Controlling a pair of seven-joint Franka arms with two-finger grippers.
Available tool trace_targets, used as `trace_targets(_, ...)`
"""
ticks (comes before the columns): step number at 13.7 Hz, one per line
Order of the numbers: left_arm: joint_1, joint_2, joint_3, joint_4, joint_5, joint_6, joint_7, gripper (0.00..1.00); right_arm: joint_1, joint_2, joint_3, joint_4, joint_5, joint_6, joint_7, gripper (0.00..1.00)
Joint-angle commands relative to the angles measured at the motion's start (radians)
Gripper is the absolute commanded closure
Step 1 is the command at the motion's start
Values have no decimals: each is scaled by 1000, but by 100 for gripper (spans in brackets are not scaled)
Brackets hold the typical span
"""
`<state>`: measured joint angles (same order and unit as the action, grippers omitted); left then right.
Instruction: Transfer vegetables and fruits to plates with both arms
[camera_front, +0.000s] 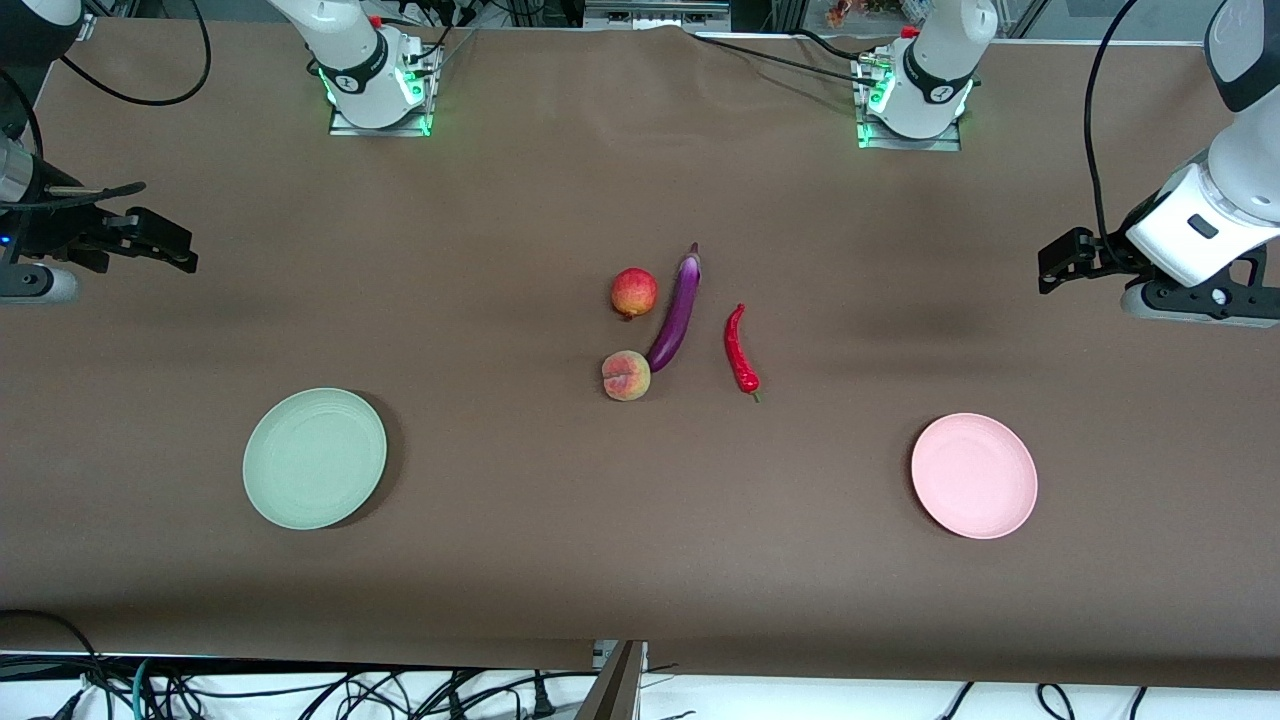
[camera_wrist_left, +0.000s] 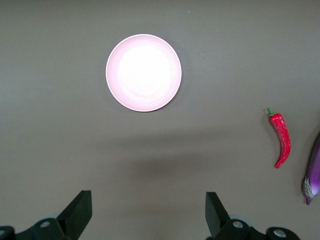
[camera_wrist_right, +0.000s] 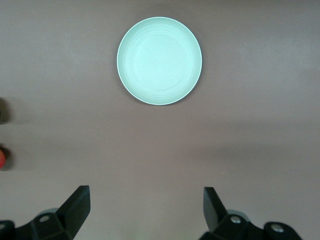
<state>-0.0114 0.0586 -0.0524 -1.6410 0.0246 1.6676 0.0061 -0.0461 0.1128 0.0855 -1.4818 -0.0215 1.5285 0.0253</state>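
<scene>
The purple eggplant (camera_front: 676, 313) lies in the middle of the table. The red-yellow fruit (camera_front: 634, 292) and the peach (camera_front: 626, 376) lie beside it toward the right arm's end. The red chili (camera_front: 741, 350) lies beside it toward the left arm's end. The green plate (camera_front: 314, 458) and the pink plate (camera_front: 973, 475) lie empty, nearer to the front camera. My left gripper (camera_front: 1052, 264) is open and empty, high over the table's left-arm end; its wrist view (camera_wrist_left: 148, 210) shows the pink plate (camera_wrist_left: 143, 72), chili (camera_wrist_left: 281, 138) and eggplant (camera_wrist_left: 313, 172). My right gripper (camera_front: 178, 249) is open and empty over the right-arm end; its wrist view (camera_wrist_right: 146, 207) shows the green plate (camera_wrist_right: 159, 60).
The brown table cover (camera_front: 640, 560) runs wide around the plates. The two arm bases (camera_front: 375, 80) stand at the table's edge farthest from the front camera. Cables hang along the front edge (camera_front: 300, 690). The red-yellow fruit (camera_wrist_right: 2, 158) just shows at the right wrist view's edge.
</scene>
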Motion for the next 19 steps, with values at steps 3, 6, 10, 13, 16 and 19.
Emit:
trace_targets(3,-5,-19,-3,-17,8,4,5,0,-18,4,14,11,-15,-2,-12,0)
trace_targets(6,-5,-20,-3,-17,8,0,3,0,-17,4,14,11,-15,-1,-8,0)
trace_targets(10,-7,-20,-3,-17,8,0,3,0,-15,16,14,15,-6,7,2,0)
trace_targets(13,-7,-20,-6,-17,8,-2,3,0,-15,18,14,17,-5,7,2,0)
trace_targets(16,-8,-20,-12,-17,8,-9,-11,0,-15,24,14,17,-3,12,1,0)
trace_targets(19,-9,-20,-14,-17,8,-9,-14,0,-11,38,16,15,-14,45,4,0)
